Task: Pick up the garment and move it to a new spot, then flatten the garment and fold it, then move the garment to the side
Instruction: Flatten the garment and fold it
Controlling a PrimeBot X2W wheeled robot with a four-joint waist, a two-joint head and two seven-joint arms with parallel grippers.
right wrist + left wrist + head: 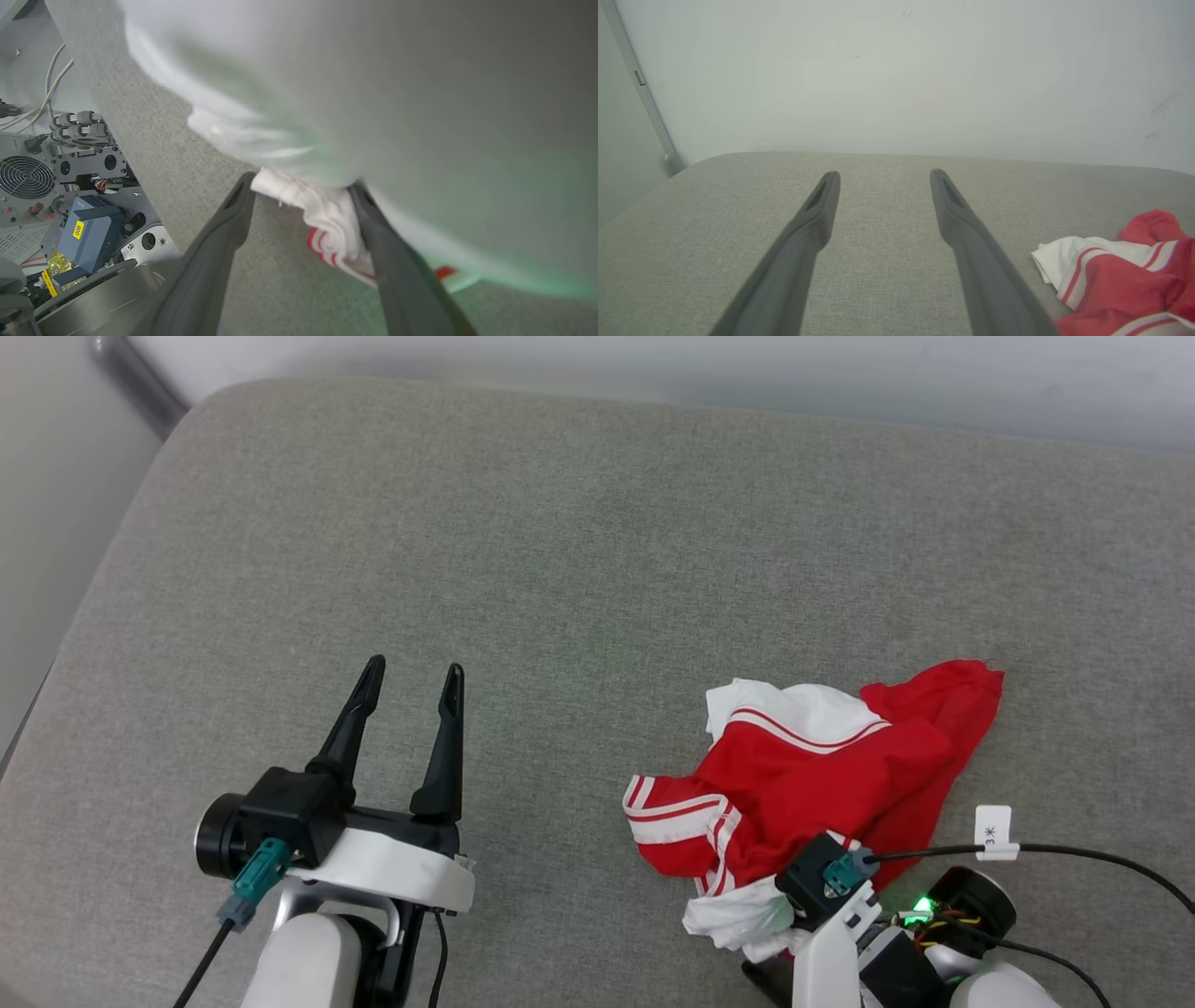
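The garment [822, 775] lies crumpled at the near right of the grey surface, red with white sleeves and red-white striped trim. It shows at the lower right in the left wrist view [1115, 275]. My right gripper [301, 184] points down at the garment's near edge. Its jaws stand wide apart, with a white, red-striped fold [327, 214] between them resting against the right finger [397, 270]. In the head view its fingers are partly hidden under the wrist and cloth. My left gripper [414, 667] is open and holds nothing, hovering over bare surface left of the garment, also seen in its wrist view [884, 173].
The grey padded surface [560, 569] ends at a pale wall at the back and drops off at a rounded left edge [84, 616]. A black cable with a white tag [992, 831] runs by my right wrist. Robot base electronics [70, 186] sit below the near edge.
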